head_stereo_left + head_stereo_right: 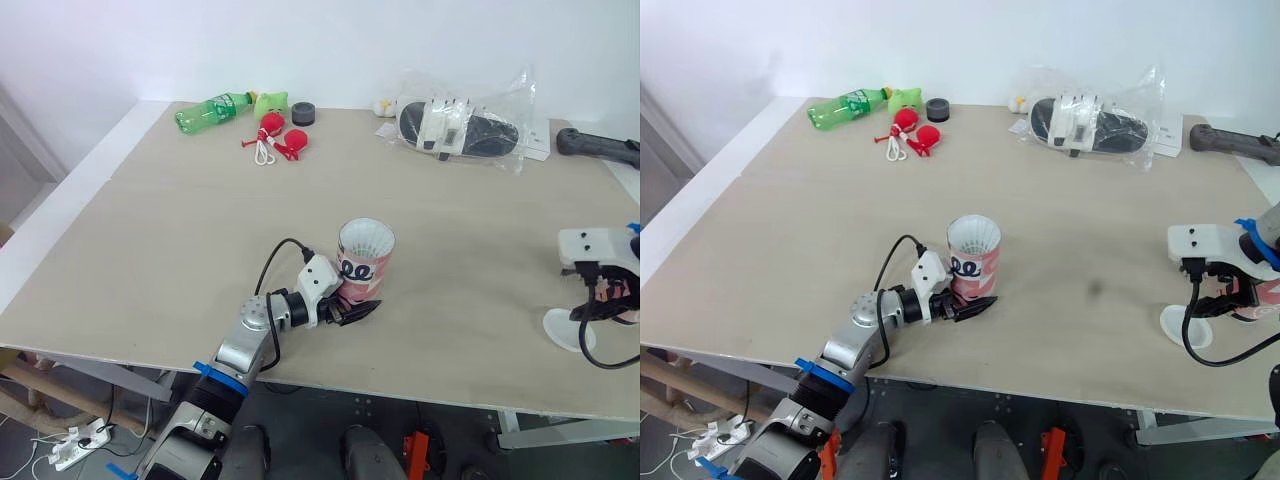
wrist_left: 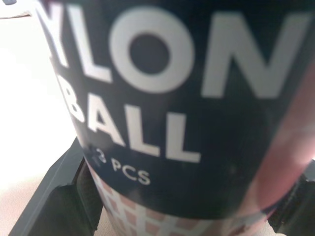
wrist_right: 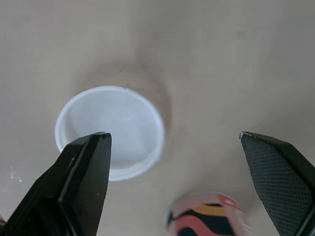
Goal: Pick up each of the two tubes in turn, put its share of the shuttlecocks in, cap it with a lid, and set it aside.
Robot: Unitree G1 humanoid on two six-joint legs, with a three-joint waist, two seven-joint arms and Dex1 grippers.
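Note:
A pink and dark shuttlecock tube (image 1: 366,266) stands upright near the table's front edge, with white shuttlecock feathers (image 1: 366,238) showing at its open top. My left gripper (image 1: 356,302) is shut on its lower part; in the left wrist view the printed tube wall (image 2: 177,98) sits between the two fingers. At the right, my right gripper (image 3: 173,135) hangs open just above the table. A white lid (image 3: 109,130) lies flat beneath it, partly behind one finger. The second tube (image 3: 209,216), with a pink, black and orange pattern, stands beside the lid.
At the back of the table (image 1: 150,250) lie a green bottle (image 1: 210,110), red toys (image 1: 278,136), a small black ring (image 1: 303,113), a plastic bag with slippers (image 1: 465,128) and a black handle (image 1: 598,145). The table's front edge runs close below both grippers.

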